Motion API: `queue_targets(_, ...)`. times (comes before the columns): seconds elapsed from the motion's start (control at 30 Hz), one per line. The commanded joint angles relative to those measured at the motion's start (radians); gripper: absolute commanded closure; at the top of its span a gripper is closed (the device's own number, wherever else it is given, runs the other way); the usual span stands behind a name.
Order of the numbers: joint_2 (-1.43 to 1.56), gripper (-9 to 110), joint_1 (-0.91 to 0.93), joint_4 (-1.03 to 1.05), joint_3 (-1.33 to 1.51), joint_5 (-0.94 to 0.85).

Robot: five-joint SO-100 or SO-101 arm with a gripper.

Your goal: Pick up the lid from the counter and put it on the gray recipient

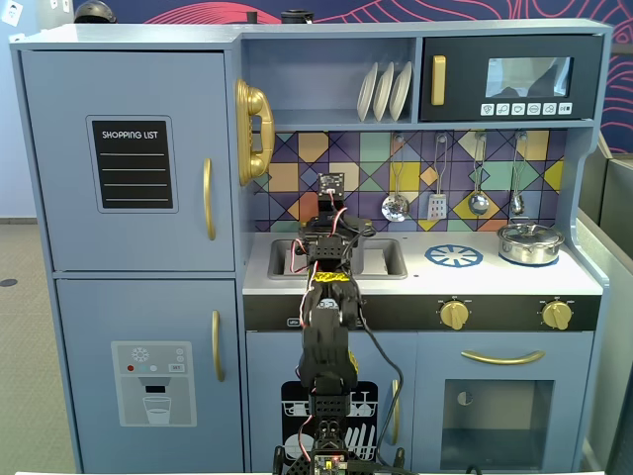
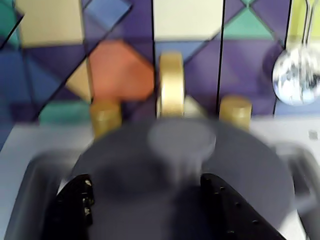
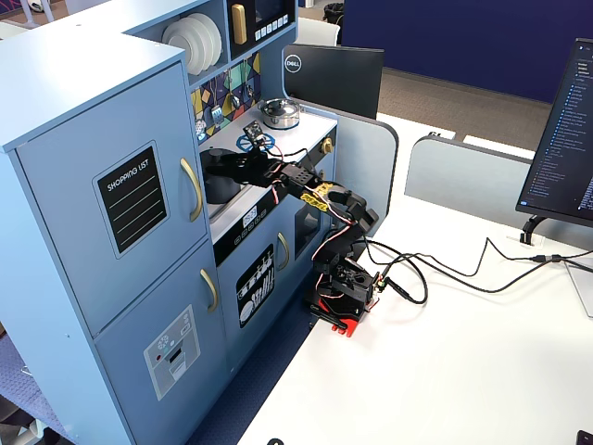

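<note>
In the wrist view the dark-gray lid (image 2: pixel 240 165) fills the lower middle, blurred, with its round knob (image 2: pixel 182 139) just ahead of my gripper (image 2: pixel 145 179). The black fingertips (image 2: pixel 77 197) stand wide apart over the disc, one on each side, touching nothing I can make out. In a fixed view from the side the gripper (image 3: pixel 215 158) reaches over the gray recipient (image 3: pixel 219 187), which sits in the sink area. Whether the lid rests fully on the recipient is unclear. In a fixed view from the front my arm (image 1: pixel 326 297) hides both.
A shiny silver pot (image 1: pixel 530 241) stands on the right of the counter beside the blue burner print (image 1: pixel 454 256). Gold taps (image 2: pixel 171 85) and a hanging ladle (image 2: pixel 296 75) are close ahead of the gripper. Utensils hang on the tiled wall above.
</note>
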Motion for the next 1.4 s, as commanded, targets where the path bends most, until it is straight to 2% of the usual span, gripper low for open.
queue_targets(0.0,0.204,82,0.009,0.230,-0.041,0.008)
queue_targets(0.2,0.446,93,0.023,0.762,-0.086,0.015)
queue_targets(0.3,0.548,99,0.011,0.927,0.017,-0.002)
queue_targets(0.33,0.575,102,0.000,0.934,0.078,0.003)
queue_targets(0.57,0.749,102,-0.003,0.687,0.607,0.021)
queue_targets(0.67,0.816,102,-0.014,0.687,0.782,0.006)
queue_targets(0.8,0.904,102,-0.017,0.742,0.953,0.121)
queue_targets(0.97,0.904,102,-0.003,0.902,1.035,0.135)
queue_targets(1.17,0.905,102,-0.015,1.198,1.037,0.123)
queue_targets(1.37,0.905,99,0.015,1.198,1.037,0.121)
